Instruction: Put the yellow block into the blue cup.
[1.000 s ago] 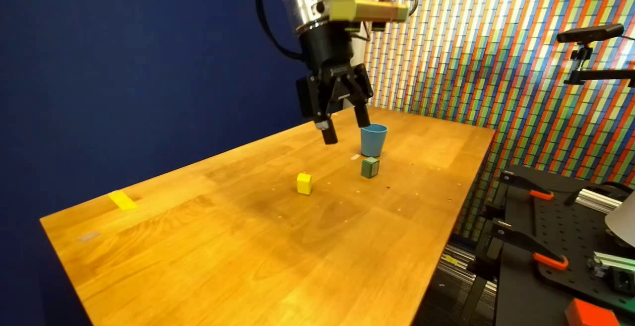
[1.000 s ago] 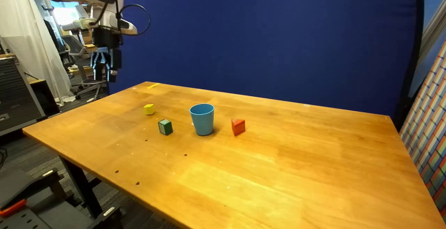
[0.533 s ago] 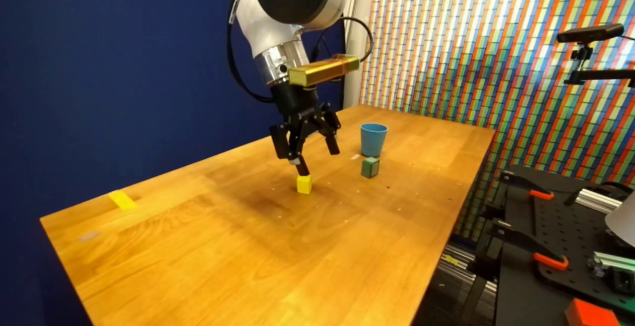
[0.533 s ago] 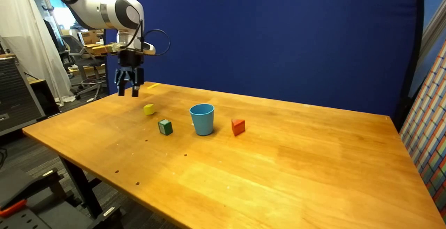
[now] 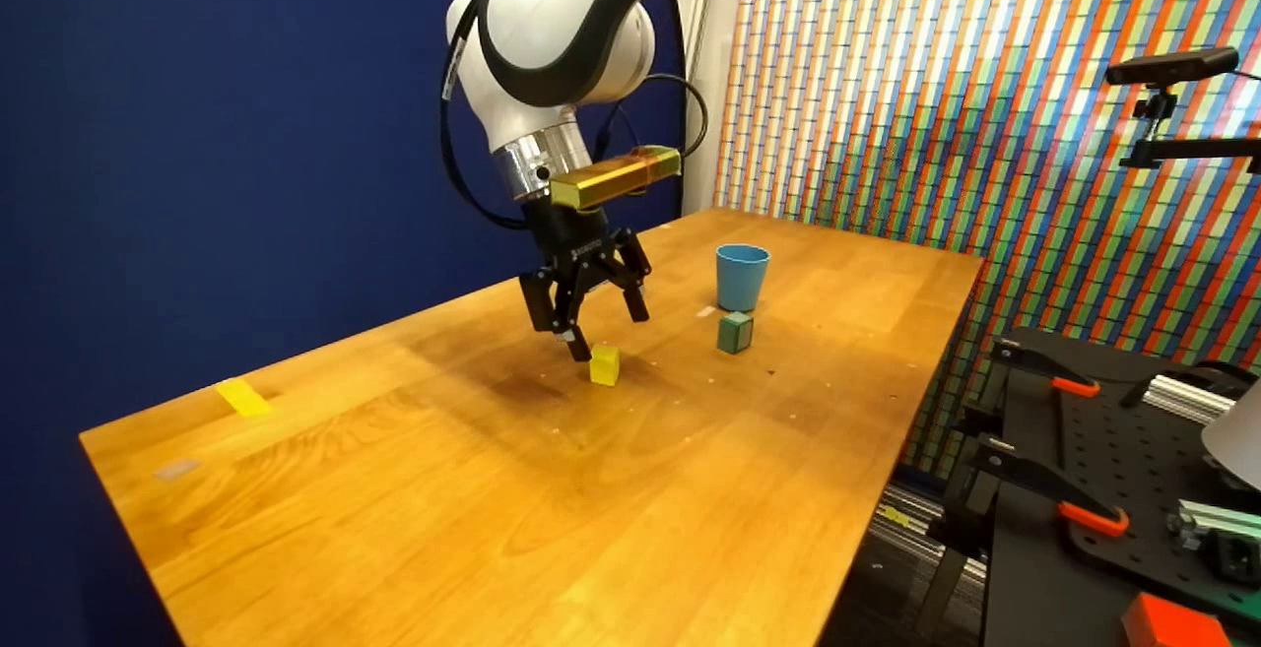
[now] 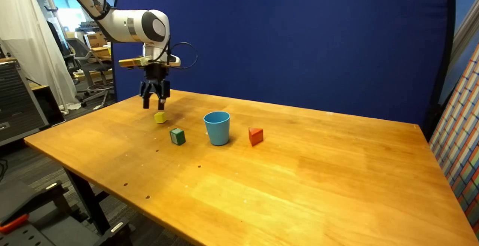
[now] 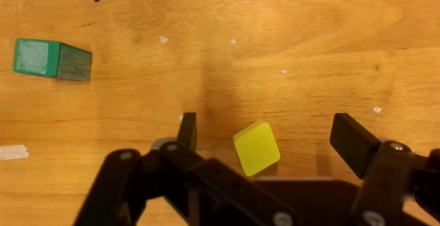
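Note:
The tiny yellow block (image 5: 605,365) sits on the wooden table in both exterior views (image 6: 160,117). The teal-blue cup (image 6: 217,130) stands upright on the table, also seen in an exterior view (image 5: 741,278); it is out of the wrist view. My gripper (image 5: 610,332) is open and empty, pointing down above the block. In an exterior view its fingertips (image 6: 161,106) hang a little higher than the block. In the wrist view the block (image 7: 257,149) appears between the spread fingers (image 7: 354,143), turned at an angle, touching neither and nearer the left-hand one.
A green block (image 6: 177,136) lies between the yellow block and the cup; it shows at the left of the wrist view (image 7: 51,59). A red-orange wedge (image 6: 256,136) lies beyond the cup. A flat yellow tape strip (image 5: 242,397) is near the table's edge.
My gripper has come down and across from high up to just above the yellow block, staying open. The block, cup and green block have not moved.

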Controlling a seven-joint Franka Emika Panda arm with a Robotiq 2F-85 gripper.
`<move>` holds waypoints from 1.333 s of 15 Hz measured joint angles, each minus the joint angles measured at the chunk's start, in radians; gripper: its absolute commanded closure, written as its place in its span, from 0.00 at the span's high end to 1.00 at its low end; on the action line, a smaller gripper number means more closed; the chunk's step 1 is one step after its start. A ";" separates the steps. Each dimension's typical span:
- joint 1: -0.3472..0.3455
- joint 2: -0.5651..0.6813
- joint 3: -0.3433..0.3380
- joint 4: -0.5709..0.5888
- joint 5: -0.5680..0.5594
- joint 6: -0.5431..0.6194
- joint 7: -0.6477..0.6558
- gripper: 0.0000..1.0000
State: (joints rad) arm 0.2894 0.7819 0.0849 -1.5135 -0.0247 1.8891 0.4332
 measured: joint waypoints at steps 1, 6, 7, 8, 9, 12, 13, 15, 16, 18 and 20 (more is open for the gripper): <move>0.000 0.013 -0.005 0.014 0.000 0.000 -0.004 0.72; 0.000 0.074 -0.013 0.076 0.000 -0.007 -0.023 0.33; 0.000 0.085 -0.013 0.088 0.000 -0.013 -0.026 0.26; 0.000 0.096 -0.013 0.100 0.000 -0.020 -0.029 0.18; 0.000 0.106 -0.013 0.111 0.000 -0.026 -0.031 0.12; -0.001 0.107 -0.014 0.129 0.001 -0.048 -0.032 0.15; -0.002 0.094 -0.016 0.125 0.001 -0.048 -0.030 0.15; -0.003 0.035 -0.024 0.092 0.003 -0.046 -0.001 0.15; -0.005 -0.007 -0.031 0.061 0.009 -0.044 0.025 0.15; -0.015 -0.105 -0.053 -0.024 0.026 -0.036 0.092 0.15; -0.036 -0.200 -0.075 -0.117 0.050 -0.031 0.146 0.15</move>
State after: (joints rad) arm 0.2538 0.5822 0.0098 -1.6301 0.0249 1.8582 0.5789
